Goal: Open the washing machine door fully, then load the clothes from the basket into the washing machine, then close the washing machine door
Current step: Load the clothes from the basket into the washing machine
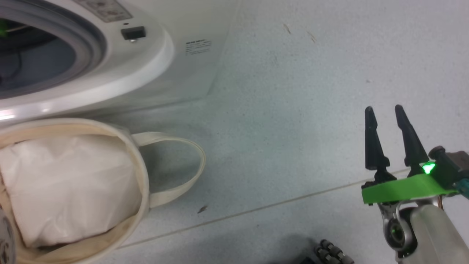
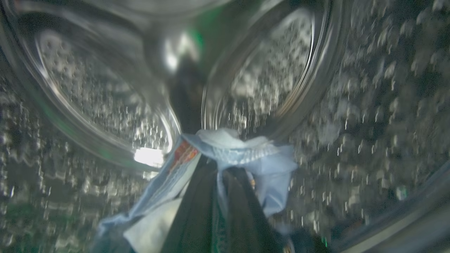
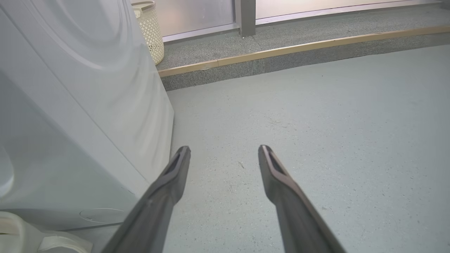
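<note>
The white washing machine (image 1: 154,69) stands at the upper left of the head view with its grey-ringed mouth (image 1: 33,62) uncovered; its door is out of view. In the left wrist view my left gripper (image 2: 219,168) is inside the perforated steel drum (image 2: 369,105), shut on light blue clothes (image 2: 246,151) that drape over both fingers. The cream basket (image 1: 143,172) sits in front of the machine and holds a plain white bundle (image 1: 66,183). My right gripper (image 1: 383,108) hovers open over the floor to the right, nothing between its fingers (image 3: 175,175).
Grey floor (image 1: 293,110) stretches to the right of the machine. In the right wrist view a raised step with a wooden edge (image 3: 299,49) runs along the back, and a perforated cream hamper (image 3: 151,31) stands on it behind the washer's side (image 3: 88,105).
</note>
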Controlling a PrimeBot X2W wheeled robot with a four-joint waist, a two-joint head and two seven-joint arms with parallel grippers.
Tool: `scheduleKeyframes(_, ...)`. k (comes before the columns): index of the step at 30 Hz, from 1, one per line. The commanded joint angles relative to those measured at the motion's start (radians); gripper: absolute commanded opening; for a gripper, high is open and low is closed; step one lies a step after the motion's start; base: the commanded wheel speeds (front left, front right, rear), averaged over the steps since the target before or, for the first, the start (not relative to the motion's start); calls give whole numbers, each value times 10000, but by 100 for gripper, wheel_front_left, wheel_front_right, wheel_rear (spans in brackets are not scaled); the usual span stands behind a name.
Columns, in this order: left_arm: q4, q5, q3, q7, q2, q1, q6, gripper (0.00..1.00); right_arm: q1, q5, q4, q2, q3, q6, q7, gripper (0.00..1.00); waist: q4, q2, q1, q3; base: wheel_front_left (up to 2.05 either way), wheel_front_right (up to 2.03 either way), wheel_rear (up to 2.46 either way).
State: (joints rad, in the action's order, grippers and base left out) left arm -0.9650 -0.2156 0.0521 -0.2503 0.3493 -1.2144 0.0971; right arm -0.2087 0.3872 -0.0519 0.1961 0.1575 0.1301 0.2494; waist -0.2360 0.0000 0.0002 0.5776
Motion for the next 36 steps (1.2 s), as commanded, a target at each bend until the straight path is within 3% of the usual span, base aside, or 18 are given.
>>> scheduleKeyframes(1,740,21,285,-114,517,-154,8,0,-46,-68,333,-12,69,6,124,100,-132,0,-2,263,0,0,0)
scheduleKeyframes(4,611,96,442,-114,363,194,34,0,1,-100,317,-118,37,6,124,100,-167,0,-2,278,0,0,0)
scheduleKeyframes(12,-1471,307,255,-115,374,-228,43,0,107,-103,304,-172,-27,6,124,100,-168,0,-2,110,0,0,0)
scheduleKeyframes(13,-1773,334,206,-115,370,-306,32,33,137,-96,295,-168,-47,6,124,100,-163,0,-2,73,0,0,0)
scheduleKeyframes(14,-1979,318,192,-115,366,-414,44,86,163,-89,283,-163,-51,6,124,100,-162,0,-2,36,0,0,0)
scheduleKeyframes(15,-2188,290,200,-115,377,-491,40,100,178,-82,265,-160,-37,6,124,100,-172,0,-2,-9,0,0,0)
scheduleKeyframes(25,-3153,17,84,857,177,-346,152,100,137,31,24,69,129,6,124,100,-184,0,-2,-828,0,0,0)
scheduleKeyframes(30,-3211,-447,452,390,-59,394,-1,100,168,169,-269,242,285,6,124,100,-70,0,-2,-1634,0,0,0)
scheduleKeyframes(36,-3206,-683,496,-70,-438,1335,162,100,205,461,-654,465,594,6,124,100,260,0,-2,-2597,0,0,0)
